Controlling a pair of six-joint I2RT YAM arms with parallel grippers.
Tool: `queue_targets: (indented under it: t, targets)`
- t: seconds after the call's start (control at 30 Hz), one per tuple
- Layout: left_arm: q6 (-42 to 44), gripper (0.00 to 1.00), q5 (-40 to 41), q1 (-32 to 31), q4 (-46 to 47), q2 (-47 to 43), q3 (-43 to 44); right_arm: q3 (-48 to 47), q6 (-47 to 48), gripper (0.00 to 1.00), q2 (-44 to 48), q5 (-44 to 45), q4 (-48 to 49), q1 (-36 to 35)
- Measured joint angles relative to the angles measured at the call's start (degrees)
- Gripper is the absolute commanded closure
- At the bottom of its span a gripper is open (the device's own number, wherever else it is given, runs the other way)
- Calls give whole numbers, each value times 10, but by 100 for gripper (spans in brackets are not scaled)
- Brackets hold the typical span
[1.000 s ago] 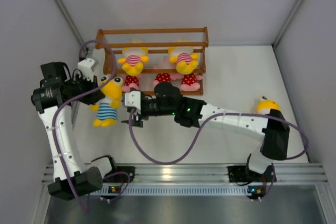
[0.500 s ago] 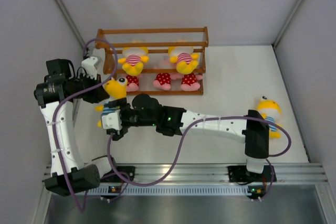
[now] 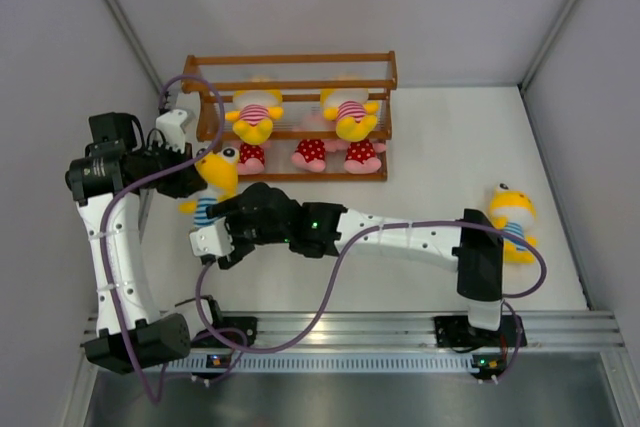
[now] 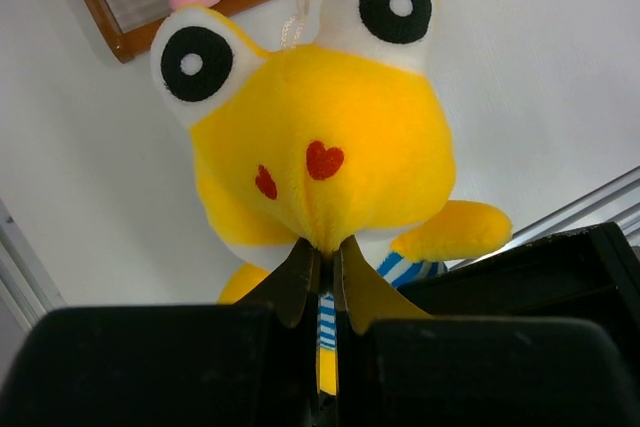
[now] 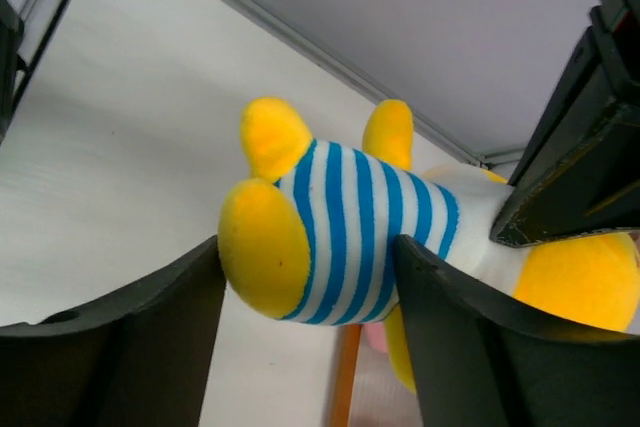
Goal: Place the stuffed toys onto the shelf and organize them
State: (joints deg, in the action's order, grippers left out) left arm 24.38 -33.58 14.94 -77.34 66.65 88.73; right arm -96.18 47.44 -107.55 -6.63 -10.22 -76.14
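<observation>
Top view: left gripper (image 3: 192, 175) is pinching the blue-striped toy (image 3: 215, 173) by the head. The toy is hanging just off the left front corner of the shelf (image 3: 290, 60), body pointing toward the near edge, with the right gripper (image 3: 212, 229) sitting at that body. Left wrist: jaws are clamping shut on plush under the face. Right wrist: fingers (image 5: 150, 327) are standing wide apart, straddling the striped torso across its long axis, seemingly not squeezing yet. Looks like a handover, the right arm taking.

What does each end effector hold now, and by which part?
The left end effector pinches the blue-striped yellow toy by its chin. The right end effector straddles its body, open.
</observation>
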Motion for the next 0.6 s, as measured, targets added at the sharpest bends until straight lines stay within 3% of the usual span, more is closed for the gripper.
queue_targets:
  t: [0.03, 0.1, 0.23, 0.3, 0.37, 0.4, 0.5, 0.6]
  targets:
    - [0, 100, 0, 0, 0, 0, 0, -3, 2, 49, -1, 7, -1, 0]
    - [0, 100, 0, 0, 0, 0, 0, -10, 5, 61, -7, 23, 3, 0]
    - [4, 100, 1, 0, 2, 0, 0, -44, 9, 100, -31, 52, -7, -2]
    - [6, 97, 3, 0, 3, 0, 0, -57, 7, 100, -37, 59, -15, -2]
    - [6, 83, 9, 0, 3, 0, 1, -64, 4, 100, -36, 58, -28, 0]
    - [8, 63, 13, 0, 2, -1, 2, -65, 2, 100, -34, 52, -32, 2]
    - [8, 30, 30, 0, -3, -2, 18, -65, -10, 100, -20, 21, -56, 15]
    - [2, 15, 49, 0, -4, -5, 64, -65, -21, 100, 8, -23, -83, 42]
